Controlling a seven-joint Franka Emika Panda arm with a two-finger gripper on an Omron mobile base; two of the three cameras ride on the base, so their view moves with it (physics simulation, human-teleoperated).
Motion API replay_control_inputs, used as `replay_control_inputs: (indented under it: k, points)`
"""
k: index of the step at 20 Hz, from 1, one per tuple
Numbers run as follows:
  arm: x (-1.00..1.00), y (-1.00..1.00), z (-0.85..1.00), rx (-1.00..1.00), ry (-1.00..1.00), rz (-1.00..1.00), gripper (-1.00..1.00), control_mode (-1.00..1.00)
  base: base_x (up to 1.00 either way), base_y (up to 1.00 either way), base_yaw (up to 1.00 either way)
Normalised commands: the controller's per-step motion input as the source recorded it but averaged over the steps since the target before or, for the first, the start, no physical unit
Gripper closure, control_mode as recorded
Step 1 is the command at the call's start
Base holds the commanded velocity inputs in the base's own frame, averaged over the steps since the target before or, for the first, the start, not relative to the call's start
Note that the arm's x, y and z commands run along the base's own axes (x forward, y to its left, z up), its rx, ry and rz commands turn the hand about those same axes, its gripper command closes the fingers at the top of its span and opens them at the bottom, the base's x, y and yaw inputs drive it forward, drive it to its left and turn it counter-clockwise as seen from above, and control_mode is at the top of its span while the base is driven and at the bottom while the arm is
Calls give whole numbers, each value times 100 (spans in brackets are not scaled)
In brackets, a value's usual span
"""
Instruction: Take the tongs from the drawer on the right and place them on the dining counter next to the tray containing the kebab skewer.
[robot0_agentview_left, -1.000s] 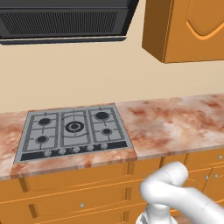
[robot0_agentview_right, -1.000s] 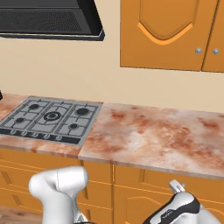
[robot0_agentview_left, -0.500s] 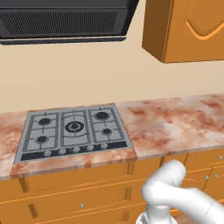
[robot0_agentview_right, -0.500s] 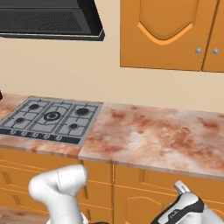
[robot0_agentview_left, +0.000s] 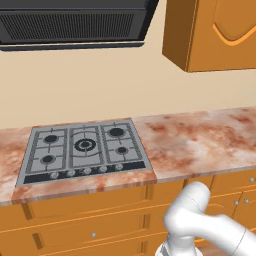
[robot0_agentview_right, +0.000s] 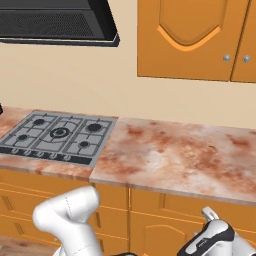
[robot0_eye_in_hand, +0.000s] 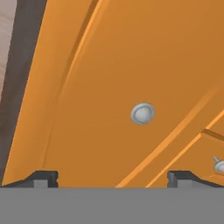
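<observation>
Orange wooden cabinet fronts (robot0_eye_in_hand: 131, 65) run under the pink-white marbled stone counter (robot0_agentview_right: 190, 155) with the grey gas hob (robot0_agentview_left: 85, 150). Two-finger dark gripper (robot0_eye_in_hand: 113, 177) hangs low, jaws wide, holding nothing. Small round silver knob (robot0_eye_in_hand: 142, 113) lies straight ahead, right of centre between the tips. Tongs unseen, presumably inside a closed drawer.

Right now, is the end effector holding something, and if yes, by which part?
Nothing is held. The end effector is open, its fingertips wide apart, facing an orange cabinet front with a round grey knob.
</observation>
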Motion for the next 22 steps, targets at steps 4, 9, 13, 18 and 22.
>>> replay_control_inputs:
  k: [4,9,13,18,22]
  points:
    - [28,-6,-20,0,0,0,-100,-100,0,0,0]
    - [22,-10,-13,0,0,0,-100,-100,0,0,0]
    - [23,-20,-15,0,0,0,-100,-100,0,0,0]
    - [19,-22,-17,0,0,0,-100,-100,0,0,0]
    - [14,-12,-34,0,-2,0,-100,-100,0,0,0]
